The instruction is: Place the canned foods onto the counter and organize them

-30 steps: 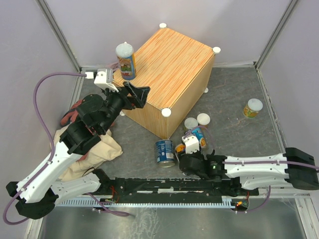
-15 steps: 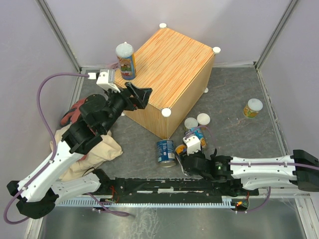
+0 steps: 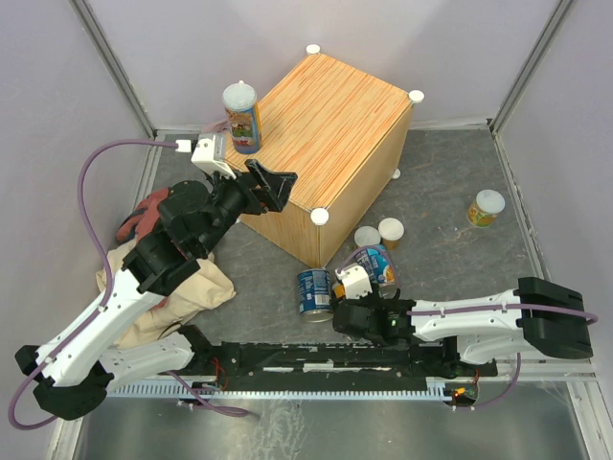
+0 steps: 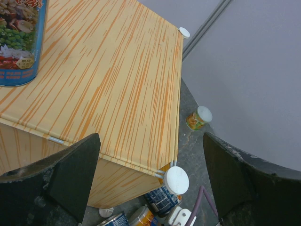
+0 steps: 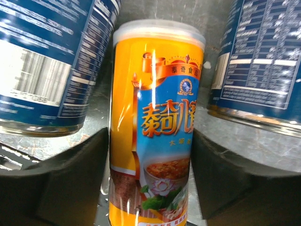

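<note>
The counter point(image 3: 330, 134) is a big wood-grain box with white corner caps. One tall pale-lidded can point(image 3: 242, 117) stands on its left corner, also in the left wrist view point(image 4: 19, 42). My left gripper point(image 3: 273, 184) is open and empty above the counter's near edge point(image 4: 117, 80). My right gripper point(image 3: 343, 305) is low on the floor, its fingers against both sides of a tall orange and blue can point(image 5: 155, 127) lying there. A blue ring-pull can point(image 3: 314, 290) is on its left, another blue one point(image 3: 378, 261) on its right. Two short pale-lidded cans point(image 3: 367, 237) point(image 3: 391, 230) stand behind.
A third short pale-lidded can point(image 3: 487, 207) stands alone at the right, also in the left wrist view point(image 4: 197, 118). Red cloth point(image 3: 144, 216) and beige cloth point(image 3: 182, 287) lie under my left arm. Grey walls close the cell at the back and sides.
My right gripper has sunk slightly around the tall orange can, between the two blue cans. My left gripper has drifted slightly right and down over the counter's edge.
</note>
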You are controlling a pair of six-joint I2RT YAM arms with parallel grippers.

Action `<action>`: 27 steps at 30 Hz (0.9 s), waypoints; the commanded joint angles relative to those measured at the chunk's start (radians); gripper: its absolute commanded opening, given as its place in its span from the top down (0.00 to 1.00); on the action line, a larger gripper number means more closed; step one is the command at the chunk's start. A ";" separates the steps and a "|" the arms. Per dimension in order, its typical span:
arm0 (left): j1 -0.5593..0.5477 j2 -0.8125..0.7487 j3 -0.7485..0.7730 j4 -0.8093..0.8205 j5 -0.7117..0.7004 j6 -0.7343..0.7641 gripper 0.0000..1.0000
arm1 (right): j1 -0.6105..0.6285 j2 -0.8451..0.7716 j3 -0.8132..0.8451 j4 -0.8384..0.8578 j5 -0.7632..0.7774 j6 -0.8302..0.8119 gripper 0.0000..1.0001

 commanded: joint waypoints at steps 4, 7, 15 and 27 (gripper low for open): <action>-0.005 0.000 0.000 0.046 0.016 -0.031 0.04 | -0.003 0.026 0.023 0.009 -0.019 0.026 0.12; -0.005 0.003 -0.005 0.048 0.018 -0.032 0.04 | -0.010 0.017 0.012 0.009 -0.021 0.030 0.12; -0.005 0.004 -0.013 0.054 0.021 -0.038 0.04 | -0.054 -0.046 -0.047 0.088 -0.092 0.022 0.41; -0.006 0.007 -0.022 0.056 0.050 -0.050 0.04 | -0.070 -0.052 -0.069 0.126 -0.124 0.007 0.99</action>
